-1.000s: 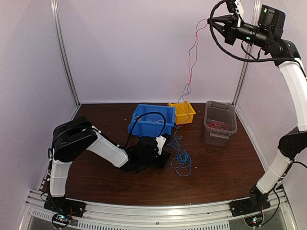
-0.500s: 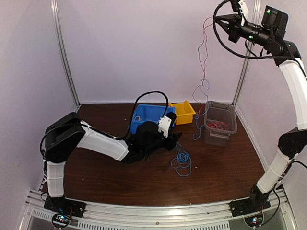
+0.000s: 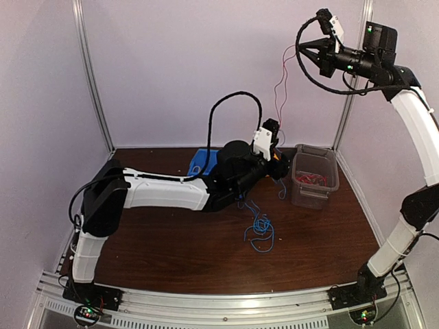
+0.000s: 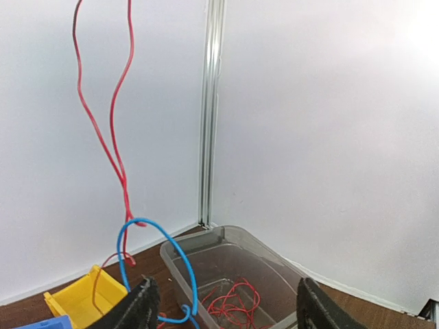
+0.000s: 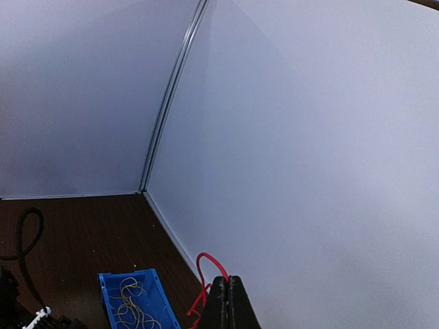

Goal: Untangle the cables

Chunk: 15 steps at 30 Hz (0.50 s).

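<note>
One red cable (image 4: pixel 113 110), clamped high in the right hand (image 3: pixel 302 50), hangs hooked through a blue cable (image 4: pixel 123 240) near the clear bin (image 4: pixel 206 234), where the left hand (image 4: pixel 225 305), fingers (image 4: pixel 140 307) apart, would do best closing on the blue loop alone and drawing gently down.

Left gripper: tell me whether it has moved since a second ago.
Yes. The left gripper has swung right and well up, from the blue bin's front to beside the clear bin.

Brown table (image 3: pixel 137 253), loose blue cables (image 3: pixel 260 232), clear bin (image 3: pixel 309 197)
</note>
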Available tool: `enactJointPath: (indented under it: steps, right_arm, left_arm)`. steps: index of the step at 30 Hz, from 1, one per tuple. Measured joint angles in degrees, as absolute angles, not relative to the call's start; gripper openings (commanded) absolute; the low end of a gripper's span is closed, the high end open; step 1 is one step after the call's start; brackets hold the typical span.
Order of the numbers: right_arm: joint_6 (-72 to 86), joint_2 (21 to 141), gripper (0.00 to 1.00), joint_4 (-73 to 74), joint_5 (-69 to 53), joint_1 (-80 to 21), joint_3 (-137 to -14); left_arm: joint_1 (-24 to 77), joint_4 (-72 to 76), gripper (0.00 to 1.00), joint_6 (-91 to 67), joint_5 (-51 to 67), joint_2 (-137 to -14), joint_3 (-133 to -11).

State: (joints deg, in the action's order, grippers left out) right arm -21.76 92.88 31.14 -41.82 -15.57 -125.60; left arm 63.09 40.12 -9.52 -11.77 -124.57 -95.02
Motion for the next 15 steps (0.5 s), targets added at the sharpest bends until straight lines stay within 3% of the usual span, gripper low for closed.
enactJointPath:
  steps: [4, 10, 12, 15]
  right_arm:
    - [-21.32, 92.40, 0.00, 31.11, -42.46, -15.75, -124.88]
    - [-20.97, 91.26, 0.00, 31.05, -43.46, -15.84, -124.86]
    - [-20.93, 91.11, 0.00, 31.00, -43.70, -15.99, -124.86]
    - [-20.71, 91.09, 0.00, 31.03, -44.01, -16.25, -124.86]
  left_arm:
    - [62.94, 34.74, 0.55, -13.34, -13.50, -128.07, -101.43]
    - [62.08, 28.14, 0.43, -19.64, -17.10, -128.62, -101.56]
    - [61.78, 28.03, 0.43, -20.67, -17.45, -128.53, -100.86]
    - [61.47, 28.82, 0.55, -21.65, -17.58, -127.66, -97.19]
